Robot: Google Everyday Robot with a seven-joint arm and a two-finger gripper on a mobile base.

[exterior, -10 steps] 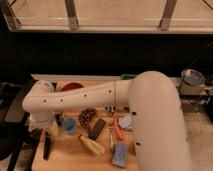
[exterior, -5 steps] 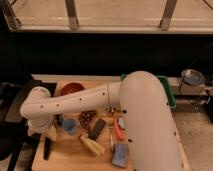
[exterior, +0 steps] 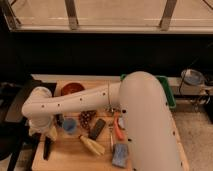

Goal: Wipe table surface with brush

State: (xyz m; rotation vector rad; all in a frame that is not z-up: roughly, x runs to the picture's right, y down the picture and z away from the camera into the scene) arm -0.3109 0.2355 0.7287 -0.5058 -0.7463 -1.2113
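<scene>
White rounded gripper [exterior: 44, 132] at left edge of light plank-grained wood tabletop [exterior: 70, 154], above upper end of long slender black brush [exterior: 47, 149]; whether it grips: cannot tell.

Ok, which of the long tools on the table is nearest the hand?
The black brush, lying near the table's left edge right by the hand; the red-orange handled tool lies further right, beyond the dark block.

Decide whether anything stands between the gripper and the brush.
Nothing visible does. The gripper sits at the left edge of the table, right over the upper end of the brush, which it hides. The blue cup and the dark block lie off to the right, out of the way.
</scene>
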